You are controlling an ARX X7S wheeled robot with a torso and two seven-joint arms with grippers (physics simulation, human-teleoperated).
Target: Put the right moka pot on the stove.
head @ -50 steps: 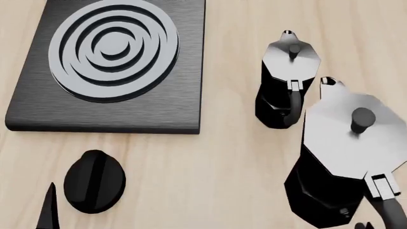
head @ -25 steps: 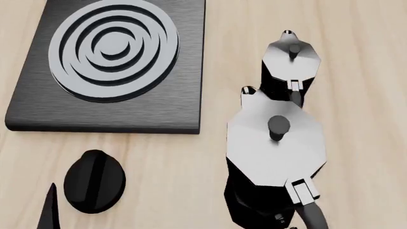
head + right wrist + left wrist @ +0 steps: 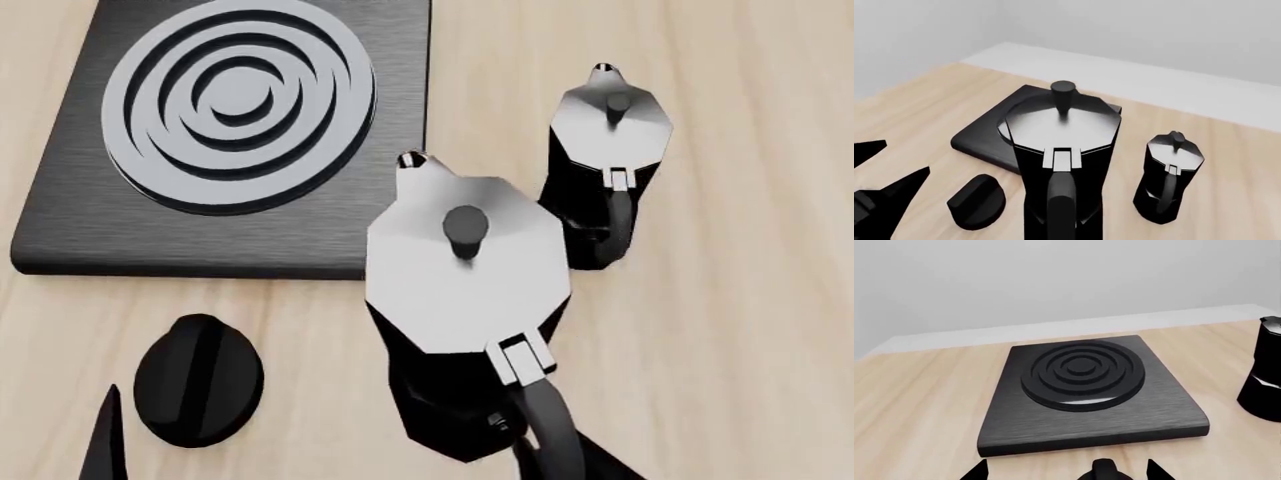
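- The right moka pot, black and faceted with a silvery octagonal lid, hangs above the light wooden desk. In the head view it is just right of the near right corner of the stove, the flat black square slab with grey ring burner.
- My right claw grips it by the curved black handle; the fingers are mostly hidden, so this is my judgement.
- My left claw is spread wide and empty, near the small black oval knob.
- To do this step well, I should move the pot further left and far until it is over the rings, keep it upright, then lower it slowly.
- I should pass clear of the second moka pot, the same black and silver kind, standing to the right.
- Both lids are closed; what is inside I cannot see.
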